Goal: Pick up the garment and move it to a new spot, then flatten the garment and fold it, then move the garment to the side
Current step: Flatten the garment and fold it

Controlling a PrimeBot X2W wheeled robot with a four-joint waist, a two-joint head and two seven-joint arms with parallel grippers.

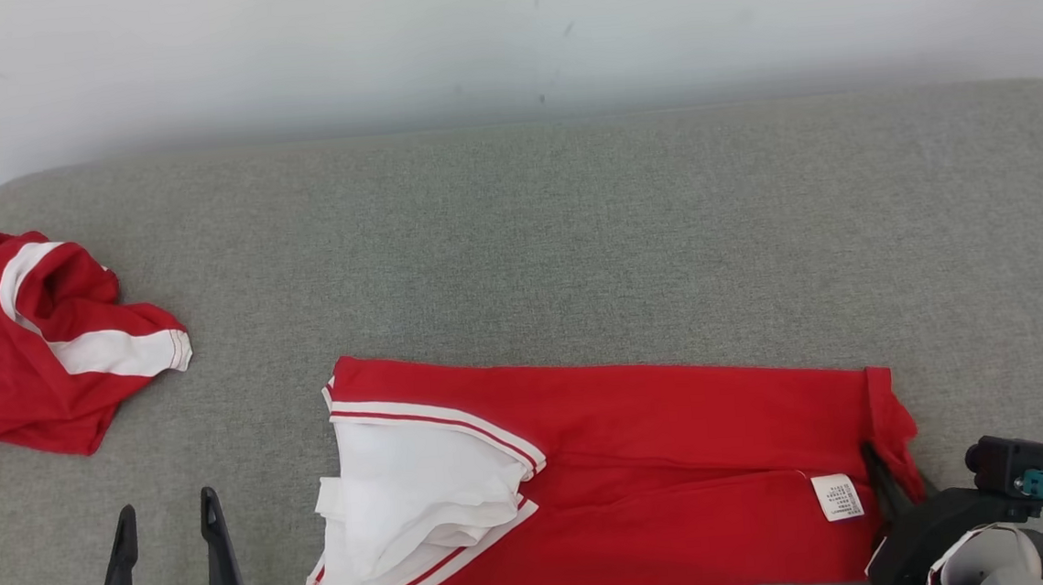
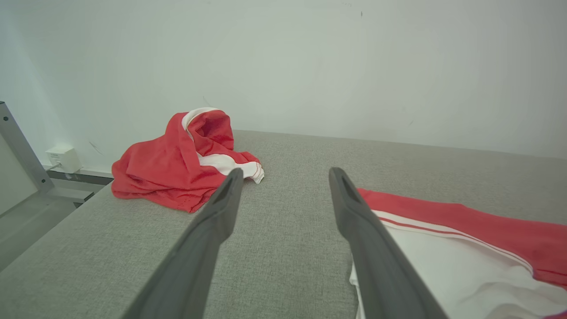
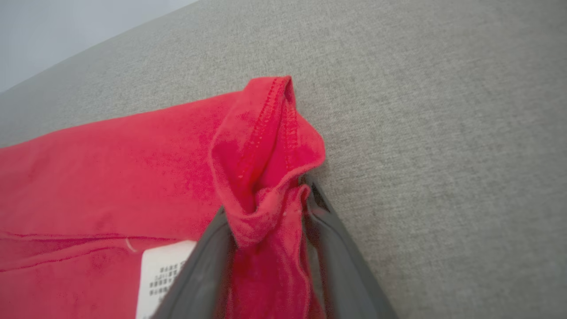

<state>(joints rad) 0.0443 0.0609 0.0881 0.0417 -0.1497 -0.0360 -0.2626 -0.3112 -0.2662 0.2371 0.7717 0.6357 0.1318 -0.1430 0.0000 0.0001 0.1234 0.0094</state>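
Note:
The garment (image 1: 661,448) is red with white side panels and red stripes, and it lies stretched out lengthwise near the front of the grey surface, a white label at its right end. My right gripper (image 1: 888,478) is at that right end. In the right wrist view the gripper (image 3: 266,208) is closing on a bunched fold of the garment's red hem (image 3: 266,146). My left gripper (image 1: 165,515) stands open at the lower left, apart from the garment's white end (image 2: 443,261). Nothing lies between the left gripper's (image 2: 285,177) fingers.
A second red-and-white garment (image 1: 30,354) lies crumpled at the far left of the grey padded surface (image 1: 572,234). A white wall (image 1: 504,37) runs behind. Beyond the surface's left edge stand a metal frame (image 2: 17,150) and a small white box (image 2: 64,157).

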